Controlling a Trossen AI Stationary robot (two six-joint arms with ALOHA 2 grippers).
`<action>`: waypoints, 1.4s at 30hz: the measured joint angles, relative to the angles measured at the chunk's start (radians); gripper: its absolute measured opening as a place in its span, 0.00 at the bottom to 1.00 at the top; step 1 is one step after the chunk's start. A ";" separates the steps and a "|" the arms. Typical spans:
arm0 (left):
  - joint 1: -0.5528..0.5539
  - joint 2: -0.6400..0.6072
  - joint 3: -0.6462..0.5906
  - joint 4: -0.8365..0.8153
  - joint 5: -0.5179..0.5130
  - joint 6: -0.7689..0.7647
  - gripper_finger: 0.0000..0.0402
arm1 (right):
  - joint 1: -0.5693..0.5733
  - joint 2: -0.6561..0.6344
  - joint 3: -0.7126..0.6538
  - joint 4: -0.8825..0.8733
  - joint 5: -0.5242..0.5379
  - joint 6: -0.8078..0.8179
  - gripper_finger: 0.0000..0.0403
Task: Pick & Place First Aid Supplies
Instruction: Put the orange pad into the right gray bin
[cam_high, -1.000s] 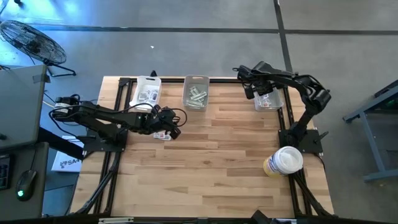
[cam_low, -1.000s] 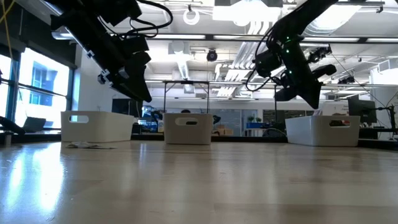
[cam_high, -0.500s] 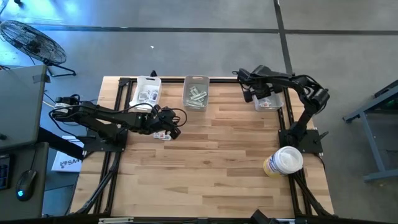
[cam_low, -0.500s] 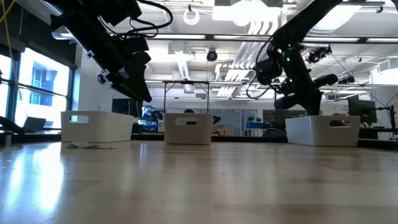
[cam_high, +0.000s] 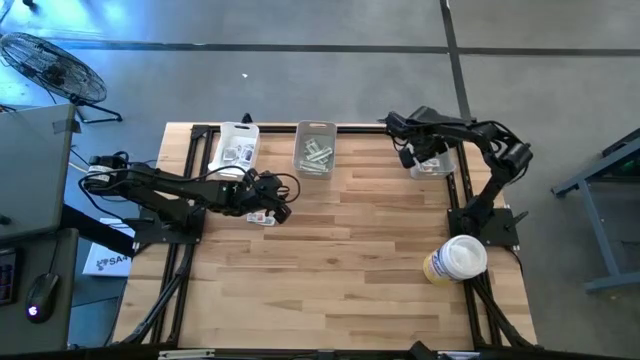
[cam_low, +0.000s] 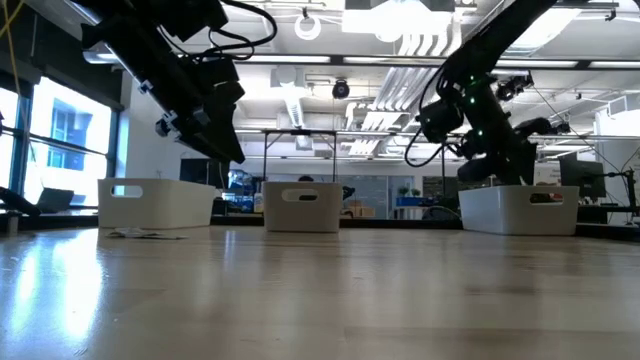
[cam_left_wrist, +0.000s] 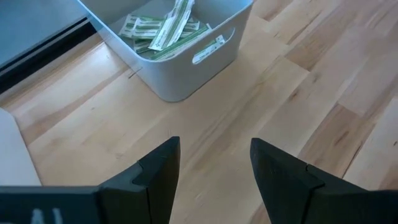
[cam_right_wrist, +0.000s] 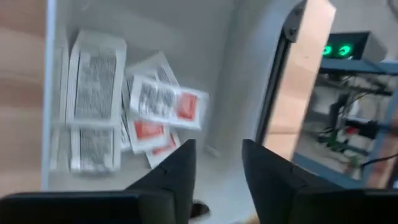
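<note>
1. Right gripper (cam_high: 412, 160) hangs over the right bin (cam_high: 436, 165) at the tabletop's far right corner, jaws parted, nothing between them; red-marked packets (cam_right_wrist: 163, 109) lie inside. Risk: jaws clipping the bin wall.
2. Left gripper (cam_left_wrist: 214, 171) hovers spread over bare table near the left edge.
3. Green strips (cam_left_wrist: 165, 30) fill the middle bin (cam_high: 315, 148); packet print is unreadable.

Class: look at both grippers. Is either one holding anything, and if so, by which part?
Nothing is held. The left gripper is open above bare table; the right gripper is open over the packets in its bin.
</note>
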 joint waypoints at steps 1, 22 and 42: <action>0.000 0.000 0.000 0.000 0.002 -0.006 0.48 | 0.010 -0.012 0.003 -0.022 0.008 -0.004 0.32; -0.005 -0.062 0.001 -0.145 0.127 -0.150 0.48 | 0.768 -0.375 -0.119 0.707 0.146 -0.140 0.28; -0.230 0.171 -0.001 -0.300 0.023 -0.383 0.48 | 1.027 -0.374 -0.409 1.486 -0.103 -0.306 0.28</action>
